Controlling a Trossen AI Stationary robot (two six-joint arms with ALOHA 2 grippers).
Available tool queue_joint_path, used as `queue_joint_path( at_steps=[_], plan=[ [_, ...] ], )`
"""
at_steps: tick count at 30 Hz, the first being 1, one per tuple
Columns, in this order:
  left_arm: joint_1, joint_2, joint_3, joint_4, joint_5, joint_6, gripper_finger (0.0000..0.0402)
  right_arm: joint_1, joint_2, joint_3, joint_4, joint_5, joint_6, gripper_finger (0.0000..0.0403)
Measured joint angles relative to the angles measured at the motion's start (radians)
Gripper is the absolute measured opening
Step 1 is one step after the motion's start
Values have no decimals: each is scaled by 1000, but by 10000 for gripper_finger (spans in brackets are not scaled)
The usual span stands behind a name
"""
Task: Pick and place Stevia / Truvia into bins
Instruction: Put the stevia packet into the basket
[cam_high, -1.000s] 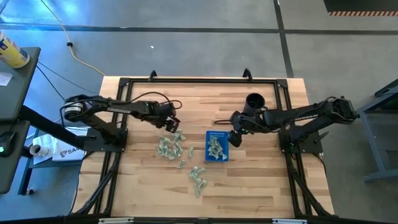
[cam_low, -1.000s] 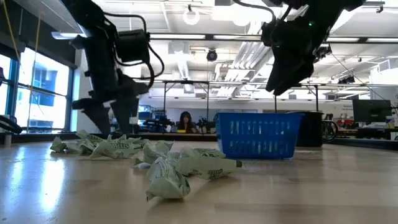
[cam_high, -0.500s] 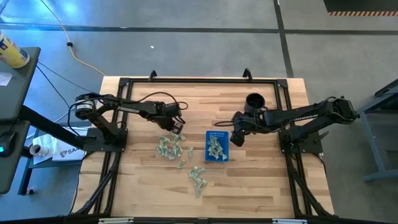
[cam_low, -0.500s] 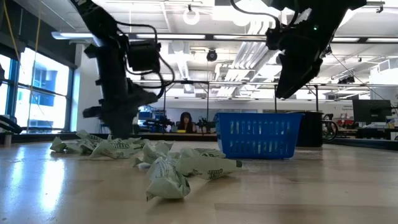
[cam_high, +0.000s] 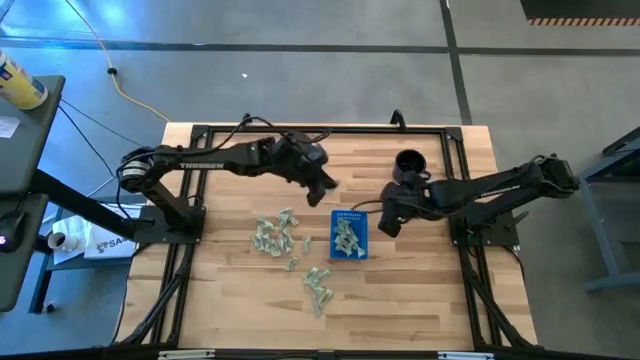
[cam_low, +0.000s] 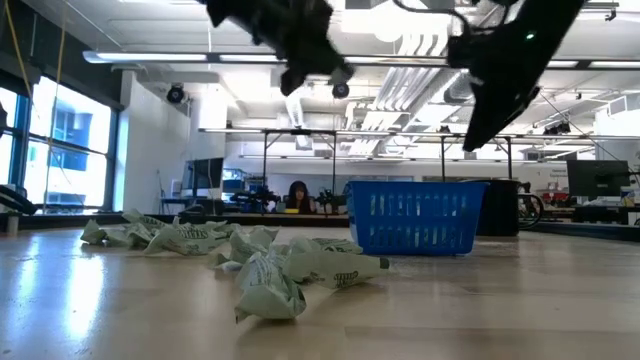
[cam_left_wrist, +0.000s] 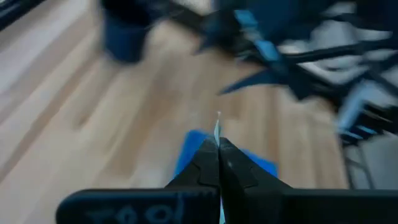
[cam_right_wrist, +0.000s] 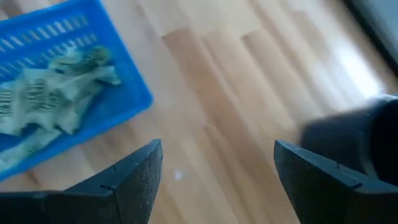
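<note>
Now the left tool (cam_high: 329, 186), pinched on a thin pale packet (cam_left_wrist: 217, 129), hangs just behind the blue tray (cam_high: 361, 233), while the right tool (cam_high: 383, 226), fingers apart, waits beside it.

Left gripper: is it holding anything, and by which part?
The left gripper is shut on a sweetener packet, pinched by its edge. The right gripper holds nothing.

Bare tabletop (cam_high: 420, 280) lies open at five o'clock of the blue tray (cam_high: 349, 235). Packets (cam_high: 278, 235) crowd its nine o'clock; a black mug (cam_high: 408, 163) stands at one o'clock.
</note>
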Motion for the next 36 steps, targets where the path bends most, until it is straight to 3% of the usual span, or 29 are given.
queue_joint_path(
  at_steps=[4, 7, 12, 16, 22, 26, 29, 31, 33, 36],
  plan=[
    [-40, 101, -8, 117, 87, 34, 45, 69, -80, 0, -139, 130, 166, 296],
    [-76, 195, -8, 218, 138, 49, 46, 101, -134, 0, -204, 164, 267, 296],
    [-130, 334, -10, 216, 135, 52, 39, 120, -163, 0, -225, 132, 310, 296],
    [-142, 328, -5, 215, 105, 6, 95, 120, -154, 0, -224, 112, 313, 296],
    [-104, 193, 100, -29, 8, 35, 216, 118, -137, 0, -213, 119, 311, 296],
    [-96, 149, 154, -304, -27, 188, 263, 118, -136, 0, -207, 117, 295, 296],
    [-101, 126, 148, -636, -191, 304, 270, 118, -136, 0, -202, 94, 274, 296],
    [-96, 125, 102, -736, -262, 325, 265, 118, -129, 0, -182, 73, 233, 296],
    [-96, 122, 25, -737, -230, 325, 256, 118, -117, -2, -162, 66, 204, 296],
    [-152, 80, -83, -548, -93, 376, 240, 118, -82, -3, -136, 65, 163, 296]
  ],
)
